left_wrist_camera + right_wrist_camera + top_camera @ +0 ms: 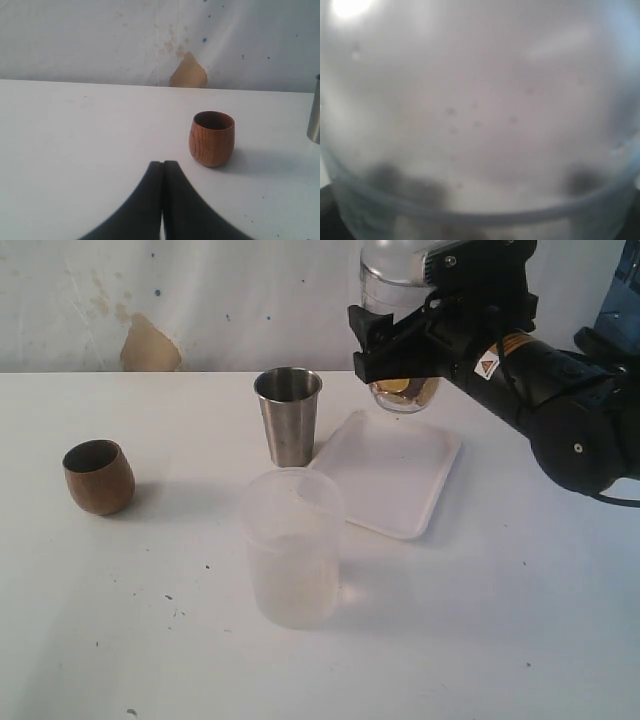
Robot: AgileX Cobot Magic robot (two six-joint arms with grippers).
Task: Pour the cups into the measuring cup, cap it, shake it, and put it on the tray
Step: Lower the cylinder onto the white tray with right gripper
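My right gripper (398, 345) is wide around the see-through measuring cup (405, 392), holding it in the air above the far end of the white tray (392, 490). Something brownish shows in the cup's rounded base; its top runs out of view. In the right wrist view the cup's blurred wall (480, 115) fills the picture. The steel tumbler (288, 415) stands upright left of the tray. The brown wooden cup (98, 477) sits at the far left, also in the left wrist view (212, 138). My left gripper (163, 166) is shut and empty, short of the wooden cup.
A wider frosted plastic cup (293, 545) stands in front of the steel tumbler, near the tray's front left corner. The steel tumbler's side (315, 116) shows at the edge of the left wrist view. A white wall with stains backs the table.
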